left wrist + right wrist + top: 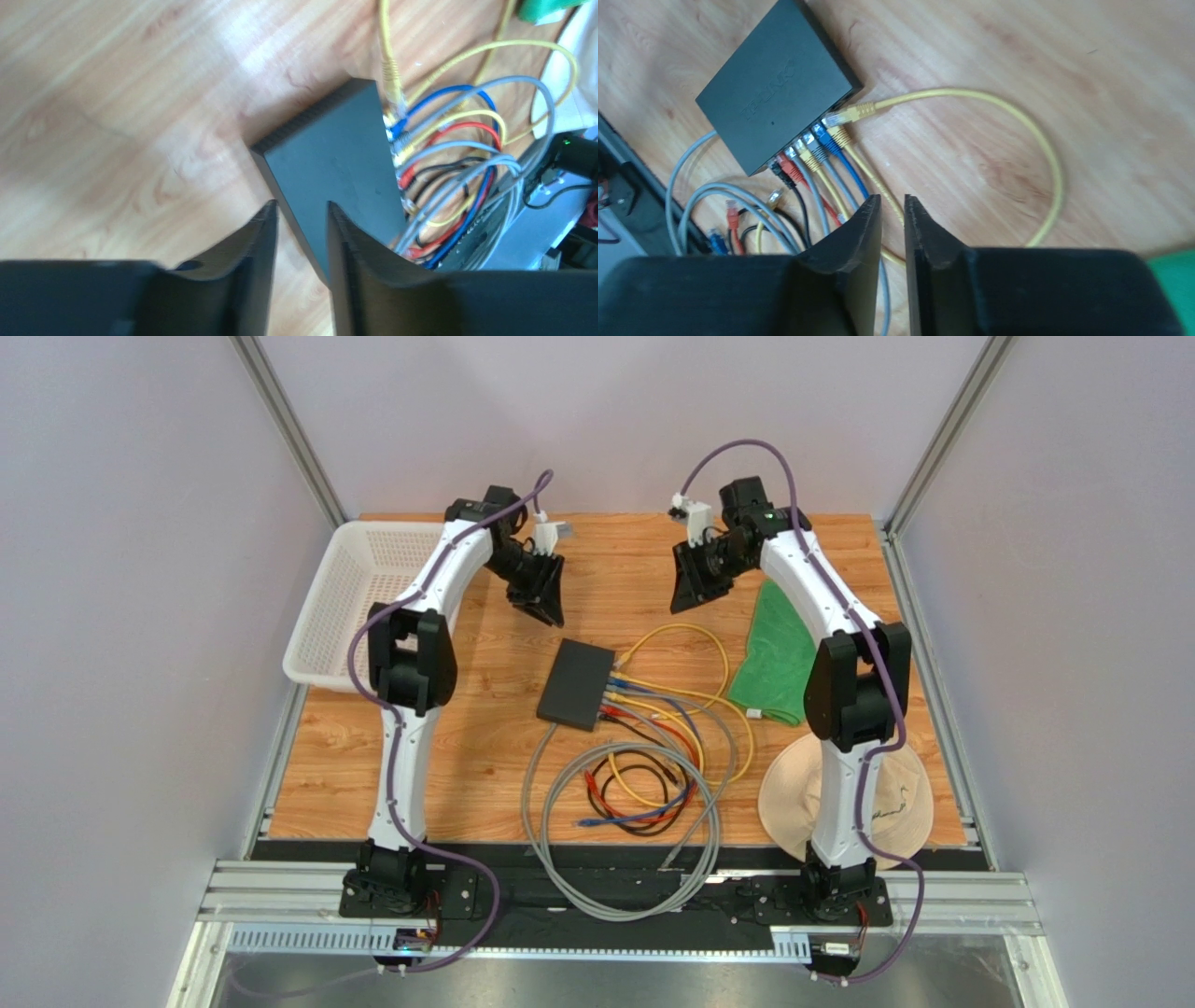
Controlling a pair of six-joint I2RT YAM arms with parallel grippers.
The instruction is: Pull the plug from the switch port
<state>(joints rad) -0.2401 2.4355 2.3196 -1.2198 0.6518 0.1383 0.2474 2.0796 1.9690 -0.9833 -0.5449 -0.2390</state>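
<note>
Where the wooden table (421, 756) carries it near the middle, the switch (577, 683) lies flat, port row toward the right arm's side. The left gripper (300, 210) hangs clear above, jaws moderately spread, holding nothing; the right gripper (892, 203) likewise, jaws nearly together. Coloured plugs (808, 143) sit in the ports.

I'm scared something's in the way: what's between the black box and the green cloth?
A yellow cable loop lies on the wood between the switch and the green cloth, clearest in the top view.
</note>
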